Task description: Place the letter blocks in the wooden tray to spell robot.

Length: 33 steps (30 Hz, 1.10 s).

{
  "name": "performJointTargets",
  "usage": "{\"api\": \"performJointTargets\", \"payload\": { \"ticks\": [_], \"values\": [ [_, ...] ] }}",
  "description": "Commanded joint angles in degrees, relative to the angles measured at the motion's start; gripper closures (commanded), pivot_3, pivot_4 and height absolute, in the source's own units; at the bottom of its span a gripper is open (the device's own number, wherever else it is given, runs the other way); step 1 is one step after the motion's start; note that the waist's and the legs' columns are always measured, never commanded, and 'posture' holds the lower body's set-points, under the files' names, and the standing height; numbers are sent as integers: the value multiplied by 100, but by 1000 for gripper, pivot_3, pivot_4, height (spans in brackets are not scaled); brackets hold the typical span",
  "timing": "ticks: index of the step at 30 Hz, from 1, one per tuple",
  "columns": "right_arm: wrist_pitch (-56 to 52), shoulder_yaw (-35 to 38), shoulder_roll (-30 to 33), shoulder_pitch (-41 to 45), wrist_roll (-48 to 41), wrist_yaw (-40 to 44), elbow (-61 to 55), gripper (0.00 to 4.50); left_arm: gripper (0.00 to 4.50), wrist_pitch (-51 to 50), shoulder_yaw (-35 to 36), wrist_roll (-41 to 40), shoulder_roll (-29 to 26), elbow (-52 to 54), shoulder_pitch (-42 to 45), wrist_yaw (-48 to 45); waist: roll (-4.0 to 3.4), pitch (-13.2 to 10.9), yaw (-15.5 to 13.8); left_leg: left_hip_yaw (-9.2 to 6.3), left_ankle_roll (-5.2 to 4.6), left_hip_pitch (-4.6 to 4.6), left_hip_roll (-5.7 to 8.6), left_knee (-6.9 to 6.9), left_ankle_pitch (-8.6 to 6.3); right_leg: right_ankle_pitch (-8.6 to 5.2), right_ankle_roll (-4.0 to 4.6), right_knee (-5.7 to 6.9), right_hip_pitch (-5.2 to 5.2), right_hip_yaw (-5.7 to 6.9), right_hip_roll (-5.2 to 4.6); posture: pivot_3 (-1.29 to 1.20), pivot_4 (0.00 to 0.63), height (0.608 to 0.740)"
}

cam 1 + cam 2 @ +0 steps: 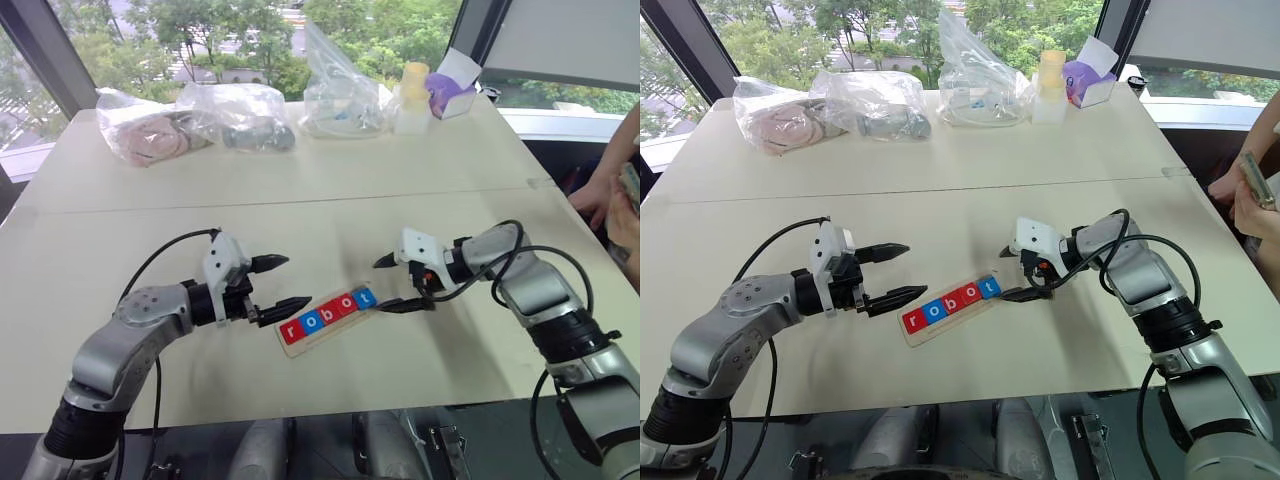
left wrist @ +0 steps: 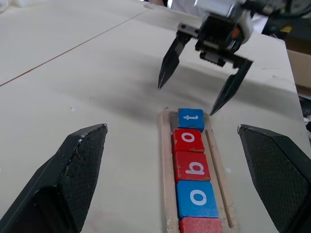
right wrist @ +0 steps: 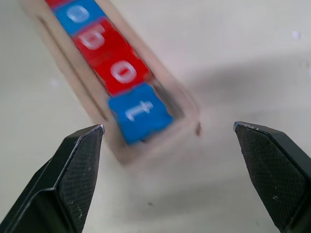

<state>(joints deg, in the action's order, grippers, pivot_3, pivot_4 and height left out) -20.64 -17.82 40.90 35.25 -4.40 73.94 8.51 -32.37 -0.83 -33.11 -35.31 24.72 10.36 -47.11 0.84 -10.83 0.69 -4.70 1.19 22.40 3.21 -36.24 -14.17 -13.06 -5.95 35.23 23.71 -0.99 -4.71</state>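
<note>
The wooden tray (image 1: pixel 313 338) lies slanted on the table between my two arms. Its slot holds the letter blocks (image 1: pixel 327 313) in a row: red r, blue o, red b, red o, blue t (image 2: pixel 190 118). My left gripper (image 1: pixel 283 283) is open just off the tray's r end, nothing between its fingers. At the t end my right gripper (image 1: pixel 398 283) stands open and empty, a little above the table. The left wrist view looks along the row (image 2: pixel 191 165) to the right gripper (image 2: pixel 186 100) beyond it. In the right wrist view the t block (image 3: pixel 140 112) lies ahead of the open fingers.
Clear plastic bags (image 1: pixel 210 118) with items, a pale bottle (image 1: pixel 412 96) and a small purple-and-white box (image 1: pixel 447 90) line the table's far edge. A person's hand (image 1: pixel 612 205) holding a phone is at the right edge. Bare tabletop surrounds the tray.
</note>
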Motion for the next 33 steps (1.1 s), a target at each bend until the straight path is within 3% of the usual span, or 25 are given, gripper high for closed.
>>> {"api": "performJointTargets", "payload": {
  "ticks": [1, 12, 18, 33],
  "values": [
    [241, 29, -71, 237, 65, -1, 153, 70, 0, 35, 75, -3, -12, 83, 61, 21, 0, 0, 0, 0, 0, 0, 0, 0, 0, 0, 0, 0, 0, 0, 0, 0, 150, 740],
    [327, 4, -321, 462, 112, 65, 410, 70, 0, 53, 88, 4, -10, 132, 1, 72, 0, 0, 4, -1, 0, 0, 0, 0, 0, 1, -1, 1, 0, 0, 1, 0, 150, 740],
    [341, 41, -11, 322, 142, 358, 295, 70, 0, 79, 90, 2, -9, 137, -14, 112, 0, 0, -5, 0, 0, 0, 1, -1, 0, 1, -1, 1, 0, 0, 0, 0, 150, 740],
    [1110, -1, -252, 519, 510, -105, 1342, 70, 0, 70, 80, -10, -7, 148, -12, 111, 0, 0, 9, 1, 1, 0, 0, -1, 1, 1, -1, 3, 0, -1, 1, 0, 150, 740]
  ]
}}
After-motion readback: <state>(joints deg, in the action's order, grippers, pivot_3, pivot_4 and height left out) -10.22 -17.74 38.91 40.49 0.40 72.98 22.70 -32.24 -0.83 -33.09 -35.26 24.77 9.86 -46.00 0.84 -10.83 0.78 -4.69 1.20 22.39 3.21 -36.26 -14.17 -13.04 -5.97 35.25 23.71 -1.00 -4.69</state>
